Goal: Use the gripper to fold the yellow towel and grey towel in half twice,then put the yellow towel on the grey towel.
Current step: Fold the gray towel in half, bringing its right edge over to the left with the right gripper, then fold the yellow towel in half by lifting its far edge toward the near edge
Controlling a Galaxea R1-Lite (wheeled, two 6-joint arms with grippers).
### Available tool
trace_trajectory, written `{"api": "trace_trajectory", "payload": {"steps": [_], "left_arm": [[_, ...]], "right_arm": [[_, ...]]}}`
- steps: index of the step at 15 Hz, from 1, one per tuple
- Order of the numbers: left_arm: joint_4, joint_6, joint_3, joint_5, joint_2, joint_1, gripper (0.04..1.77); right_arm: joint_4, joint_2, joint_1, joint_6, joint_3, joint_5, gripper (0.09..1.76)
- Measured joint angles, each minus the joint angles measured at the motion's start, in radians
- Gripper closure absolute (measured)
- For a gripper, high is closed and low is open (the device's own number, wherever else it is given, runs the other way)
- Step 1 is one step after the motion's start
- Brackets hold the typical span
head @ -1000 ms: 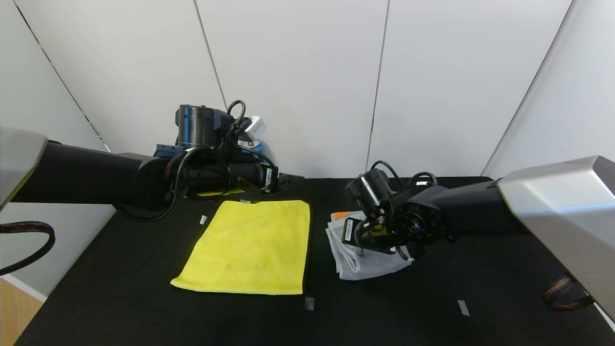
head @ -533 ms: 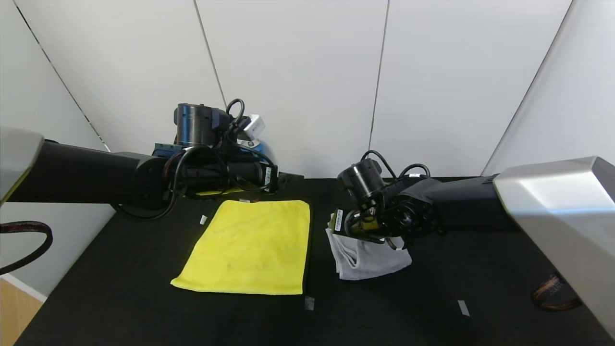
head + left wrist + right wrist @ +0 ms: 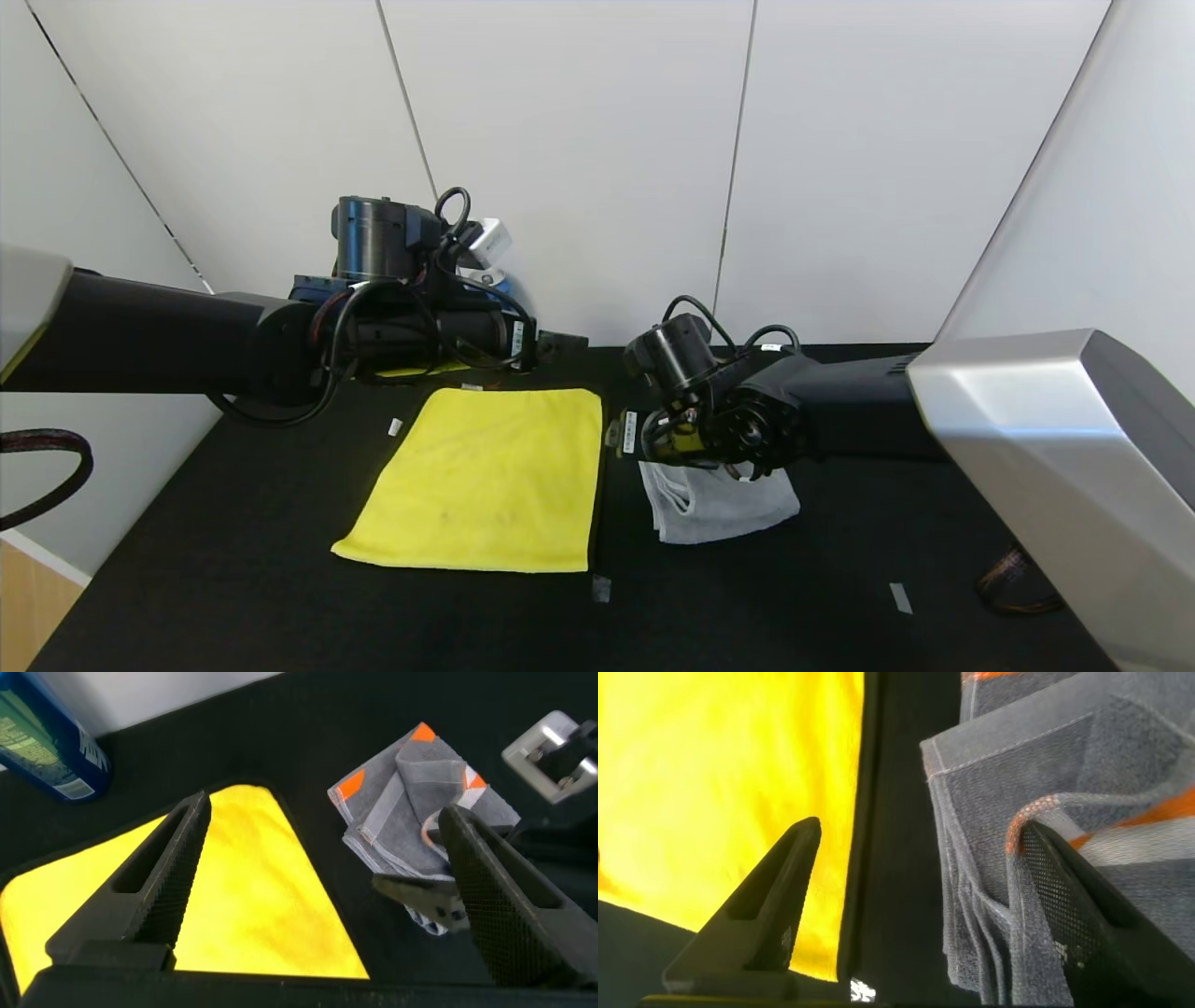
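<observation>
Right now the yellow towel (image 3: pixel 485 481) is lying flat on the black table (image 3: pixel 280 607), spread as a single sheet to the robot's left of centre, with its far edge just under the left arm. Just beside it, with a narrow strip of bare table between them, the grey towel (image 3: pixel 719 504) is sitting folded into a compact stack of layers, its orange patches (image 3: pixel 350 784) showing at the corners in the left wrist view.

Over the far end of that grey stack the right gripper (image 3: pixel 624 437) is hanging low, reaching in from the robot's right. Its fingers (image 3: pixel 761 924) are standing spread apart, clasping nothing: in the right wrist view one is hovering over the yellow towel's edge and the other is lying against the folded grey layers, where a loop of orange-tinged hem (image 3: pixel 1046 812) is curling up beside it.

Further out, the left gripper (image 3: pixel 322 896) is hanging above the far edge of the yellow towel, its fingers (image 3: pixel 154 887) also wide apart and empty. A blue can (image 3: pixel 42 742) is standing behind the yellow cloth, near the white wall panels (image 3: pixel 579 159), and small pale tape marks (image 3: pixel 602 588) are dotting the table's near side.
</observation>
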Motion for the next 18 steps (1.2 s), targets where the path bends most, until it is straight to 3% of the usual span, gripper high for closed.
{"api": "trace_trajectory", "payload": {"steps": [13, 18], "left_arm": [[0.0, -0.007, -0.003, -0.001, -0.007, 0.007, 0.09], [0.016, -0.011, -0.017, -0.006, -0.019, 0.069, 0.09]], "right_arm": [[0.005, -0.032, 0.074, -0.015, -0.004, -0.002, 0.17], [0.001, -0.053, 0.087, -0.043, -0.046, 0.006, 0.15]]}}
